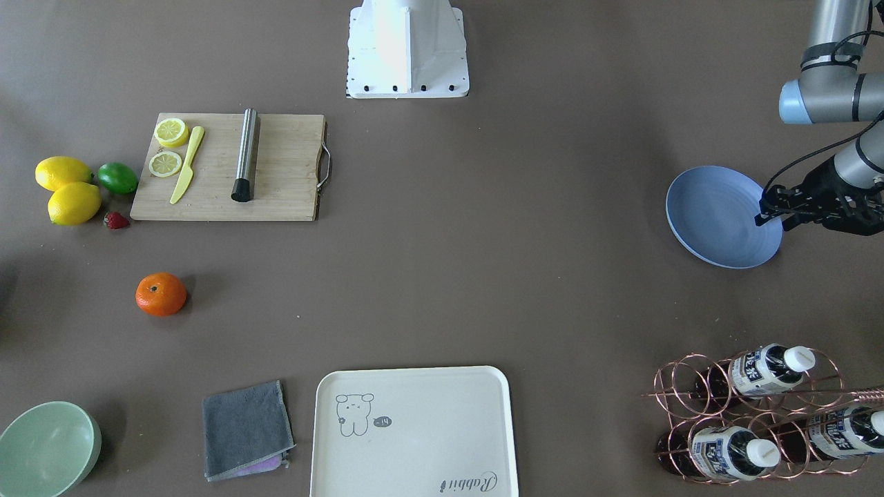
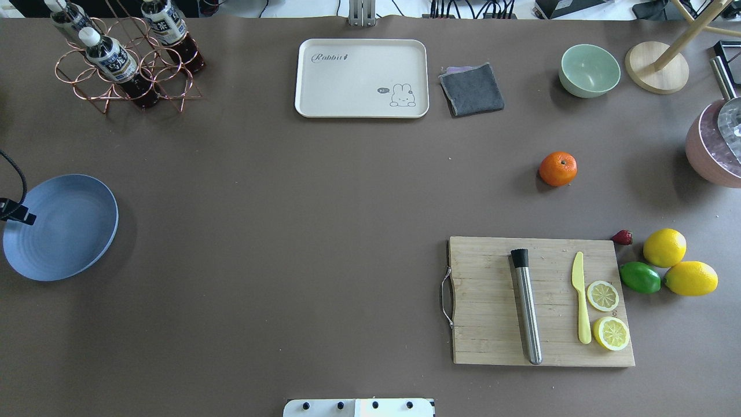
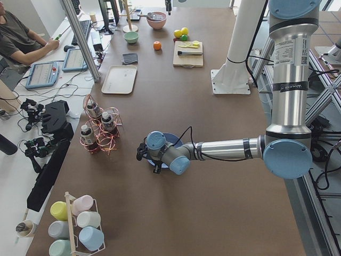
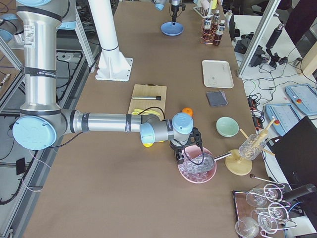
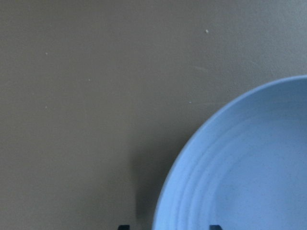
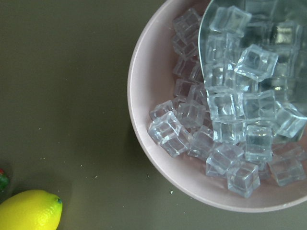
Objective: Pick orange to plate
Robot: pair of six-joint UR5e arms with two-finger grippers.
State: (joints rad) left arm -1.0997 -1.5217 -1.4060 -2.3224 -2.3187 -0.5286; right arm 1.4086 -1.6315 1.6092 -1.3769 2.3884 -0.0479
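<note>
The orange (image 1: pixel 161 294) sits alone on the brown table, between the cutting board and the grey cloth; it also shows in the overhead view (image 2: pixel 558 168). The blue plate (image 1: pixel 718 217) lies at the table's other end (image 2: pixel 63 229). My left gripper (image 1: pixel 763 210) is at the plate's rim, open. In the left wrist view its two fingertips (image 5: pixel 123 227) stand wide apart on either side of the plate's (image 5: pixel 249 167) edge. My right gripper (image 4: pixel 183 153) hangs over a pink bowl, a short way from the orange (image 4: pixel 187 111); it is open.
The pink bowl (image 6: pixel 144 120) holds ice cubes and a metal scoop. Two lemons (image 1: pixel 65 190), a lime (image 1: pixel 117 177) and a strawberry (image 1: pixel 116 220) lie beside the cutting board (image 1: pixel 283 169). A cream tray (image 1: pixel 414 431), grey cloth (image 1: pixel 246 428), green bowl (image 1: pixel 48 445) and bottle rack (image 1: pixel 760 414) line one edge.
</note>
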